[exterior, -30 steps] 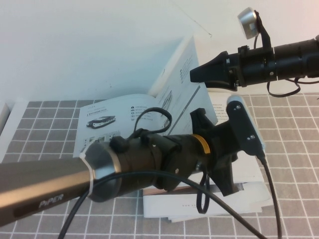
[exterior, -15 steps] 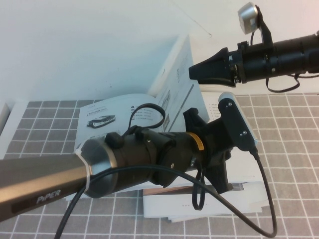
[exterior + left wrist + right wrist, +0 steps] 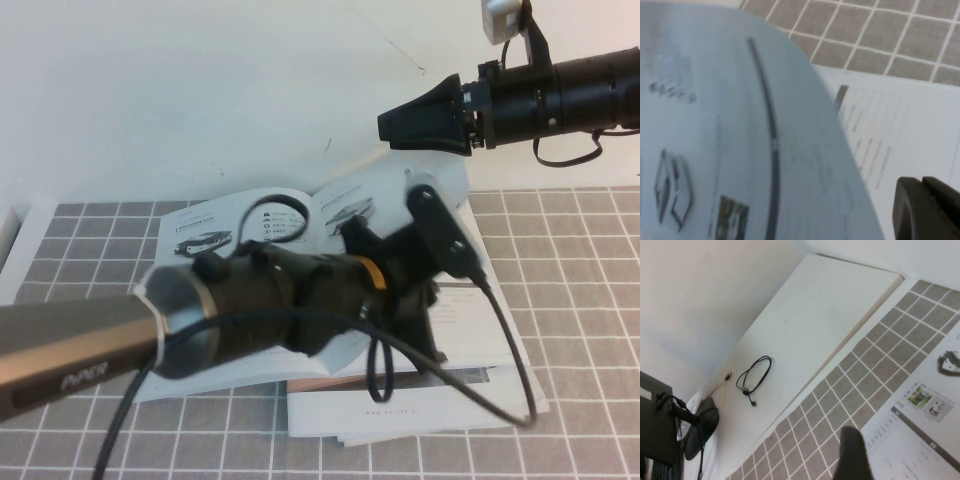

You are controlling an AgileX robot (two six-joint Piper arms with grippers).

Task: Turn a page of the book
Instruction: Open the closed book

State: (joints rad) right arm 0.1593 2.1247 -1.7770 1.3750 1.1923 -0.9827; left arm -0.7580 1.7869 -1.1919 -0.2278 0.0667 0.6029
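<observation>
Left tool: low over the book, beside the curled page; can't tell its grip.
Right tool: up high, pinched closed, holding nothing.
Page: bent over the middle.
Book: open on the tiled surface.

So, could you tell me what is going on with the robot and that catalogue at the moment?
The robot is turning a page of the book, which lies open on the tiled table. The left gripper reaches low over the middle of the book, where the page arches partway over, not yet lying flat. The right gripper hovers high above the book's far right side, holding nothing. A smaller stack of booklets sits under the book's near edge.
</observation>
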